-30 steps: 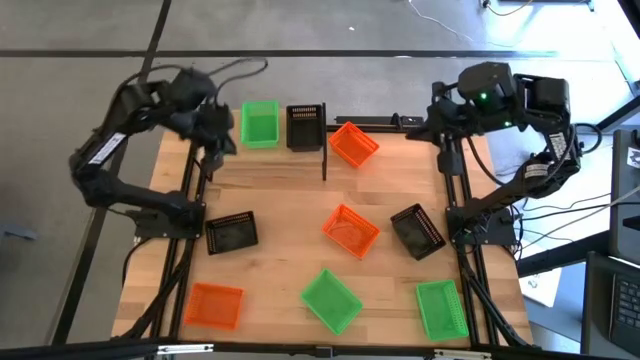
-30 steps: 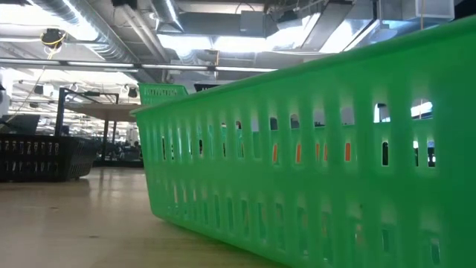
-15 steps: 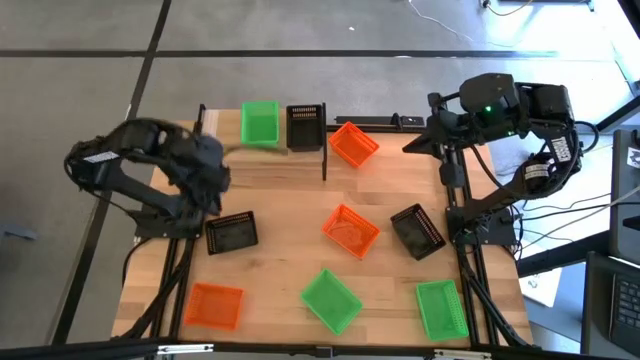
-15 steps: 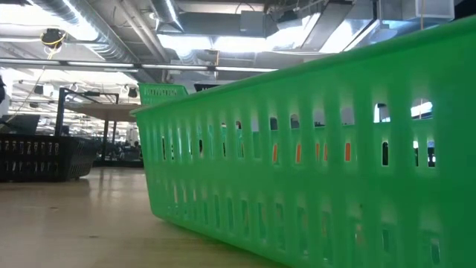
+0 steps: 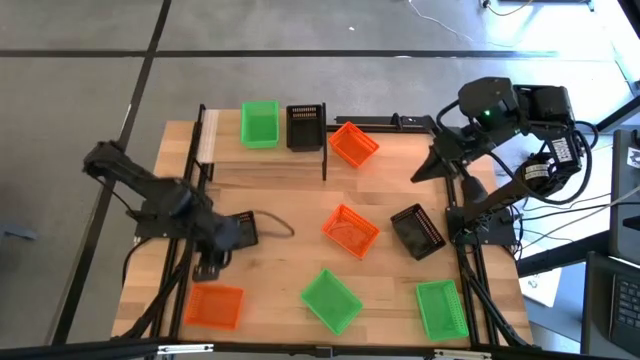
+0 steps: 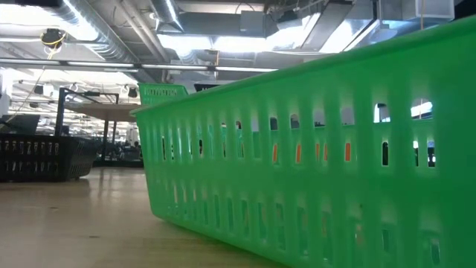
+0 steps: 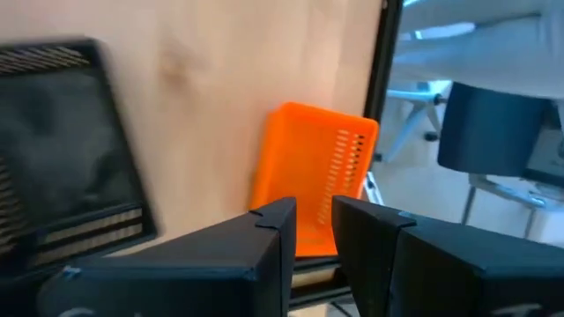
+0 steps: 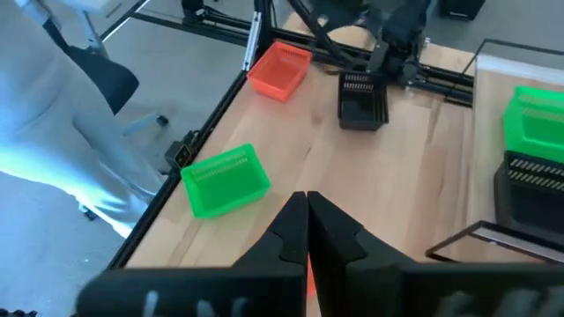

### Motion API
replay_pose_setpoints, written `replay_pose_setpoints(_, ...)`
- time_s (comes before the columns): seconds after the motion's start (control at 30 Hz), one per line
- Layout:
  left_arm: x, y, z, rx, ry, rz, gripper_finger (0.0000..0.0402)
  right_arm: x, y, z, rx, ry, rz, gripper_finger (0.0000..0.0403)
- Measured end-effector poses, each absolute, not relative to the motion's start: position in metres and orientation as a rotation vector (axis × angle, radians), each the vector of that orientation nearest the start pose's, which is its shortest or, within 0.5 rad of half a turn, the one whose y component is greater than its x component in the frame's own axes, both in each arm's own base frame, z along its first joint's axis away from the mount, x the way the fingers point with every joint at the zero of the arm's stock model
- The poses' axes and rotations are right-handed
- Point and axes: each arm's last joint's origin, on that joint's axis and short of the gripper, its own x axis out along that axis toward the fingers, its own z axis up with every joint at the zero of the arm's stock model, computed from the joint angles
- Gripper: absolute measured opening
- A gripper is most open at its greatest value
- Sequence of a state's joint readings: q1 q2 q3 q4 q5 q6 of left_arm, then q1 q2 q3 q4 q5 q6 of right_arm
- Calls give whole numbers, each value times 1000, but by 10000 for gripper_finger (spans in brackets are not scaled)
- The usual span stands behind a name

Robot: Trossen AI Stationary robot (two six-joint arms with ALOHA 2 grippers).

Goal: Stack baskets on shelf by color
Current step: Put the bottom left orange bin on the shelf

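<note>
A: Where do the baskets sit?

B: 9 on the table (image 5: 290, 200); at the far edge, on the shelf (image 5: 300, 160), a green basket (image 5: 260, 123) and a black basket (image 5: 305, 126) stand side by side, long axes running front to back; an orange basket (image 5: 353, 144) just beside them lies turned diagonally.

A: And the loose ones?

B: Mid-table a second orange basket (image 5: 350, 230) and a second black basket (image 5: 418, 231) lie skewed on diagonals, near each other; a tilted green basket (image 5: 331, 299) sits toward the near edge; another green one (image 5: 441, 308) in the near right corner runs front to back; a third orange basket (image 5: 214, 305) in the near left corner lies crosswise.

A: The grippers?

B: The left gripper (image 5: 222, 243) hangs well above the table, between a third black basket (image 5: 237, 231) on the left side and the near left orange one; its fingers (image 7: 370, 238) stand slightly apart, nothing between them. The right gripper (image 5: 432, 168) waits above the table's right edge, pinched closed and empty.

A: Any writing or labels?

B: None readable on any basket; the low view is filled by a green lattice wall (image 6: 312, 164).
</note>
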State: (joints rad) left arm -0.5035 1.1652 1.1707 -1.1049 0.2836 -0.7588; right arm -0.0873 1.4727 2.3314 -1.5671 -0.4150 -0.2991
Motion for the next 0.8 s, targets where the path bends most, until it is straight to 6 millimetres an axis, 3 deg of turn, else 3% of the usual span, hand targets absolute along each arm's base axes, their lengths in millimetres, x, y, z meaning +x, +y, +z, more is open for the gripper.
replay_pose_setpoints(0.17, 169, -135, 290, -529, 1307, -326, 66, 180, -4, 529, -144, 630, 423, 0)
replay_pose_setpoints(0.33, 158, -150, 259, -490, 1302, -312, 66, 180, -4, 529, -148, 629, 425, 0)
replay_pose_setpoints(0.8, 142, -154, 213, -431, 1315, -285, 66, 180, -4, 529, -139, 632, 421, 0)
